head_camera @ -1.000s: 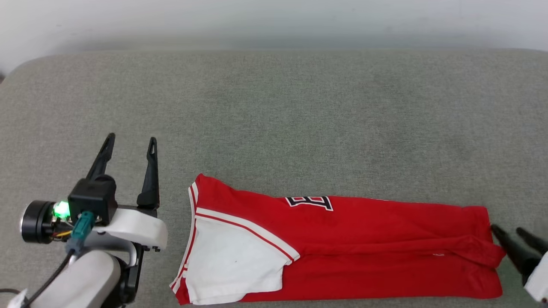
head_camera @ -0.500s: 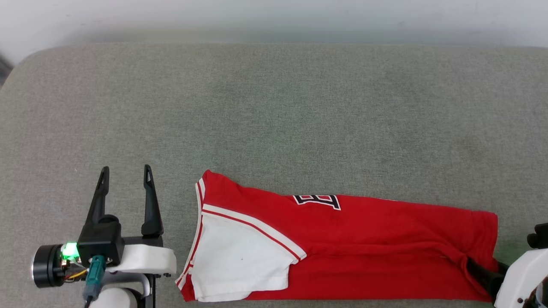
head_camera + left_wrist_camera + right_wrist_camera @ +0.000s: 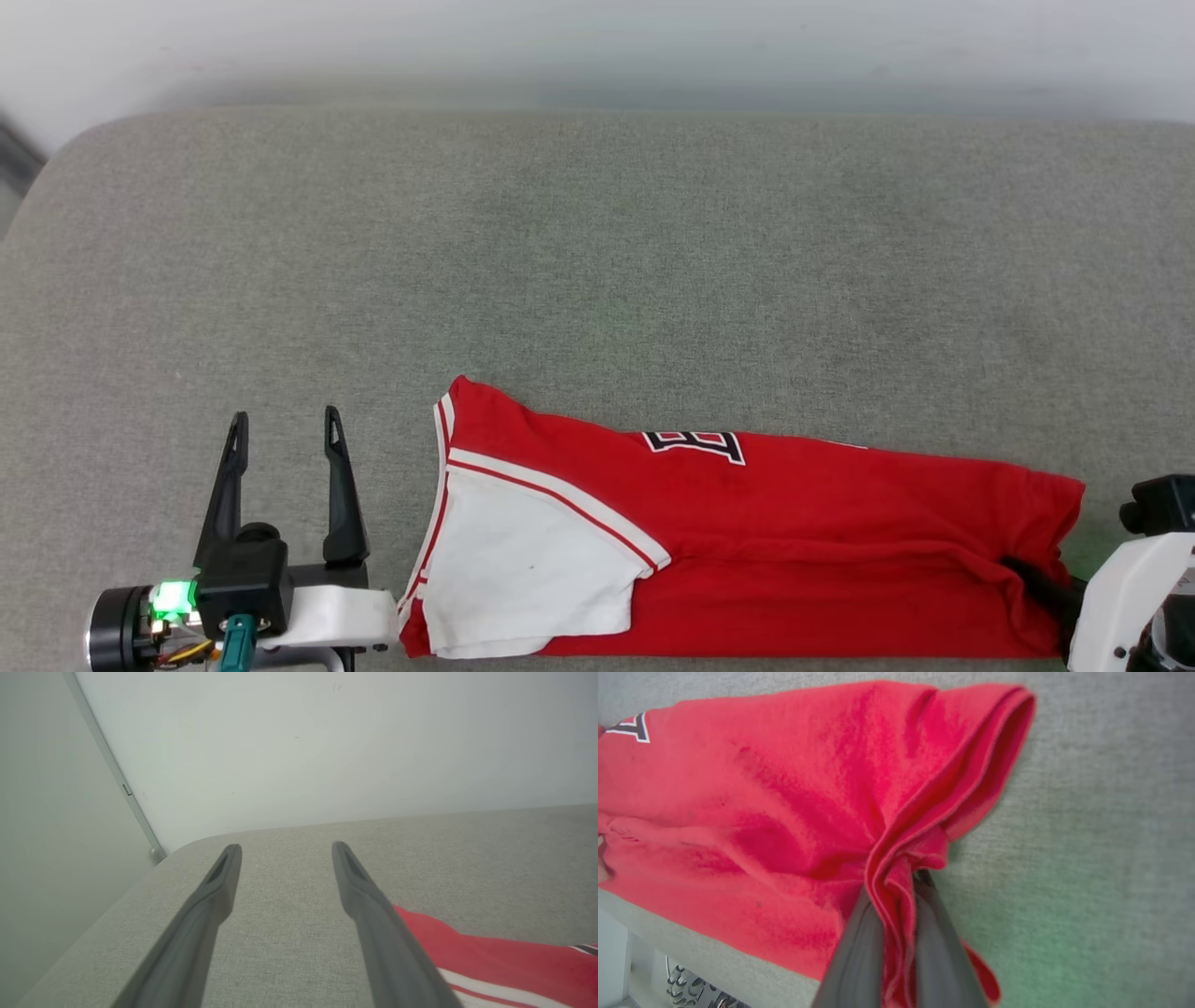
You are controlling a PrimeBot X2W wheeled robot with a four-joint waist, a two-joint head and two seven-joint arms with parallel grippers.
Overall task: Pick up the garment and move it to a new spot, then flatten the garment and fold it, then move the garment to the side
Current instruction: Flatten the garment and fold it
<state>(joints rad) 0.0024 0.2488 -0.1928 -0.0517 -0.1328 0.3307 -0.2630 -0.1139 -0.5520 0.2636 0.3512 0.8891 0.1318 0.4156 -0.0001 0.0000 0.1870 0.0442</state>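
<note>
The red garment [image 3: 803,532] lies folded lengthwise along the near edge of the grey surface, white sleeve [image 3: 523,569] at its left end and part of the black lettering [image 3: 695,443] on top. My right gripper [image 3: 1027,574] is shut on the garment's bunched right hem; in the right wrist view red cloth [image 3: 784,812] is pinched between the dark fingers [image 3: 859,947]. My left gripper [image 3: 285,429] stands open just left of the sleeve, touching nothing. In the left wrist view its fingers [image 3: 219,891] are spread over bare cushion, and a corner of the garment [image 3: 490,956] shows at the lower right.
The grey fabric surface [image 3: 597,261] stretches wide behind the garment, with a rounded back-left corner [image 3: 187,847]. A pale wall [image 3: 597,47] runs behind it. The garment's near side lies close to the front edge [image 3: 691,952].
My right gripper has gone from beside the garment's right hem to shut on it, bunching the cloth. My left gripper has drawn back towards the near edge, still open. The camera has shifted.
</note>
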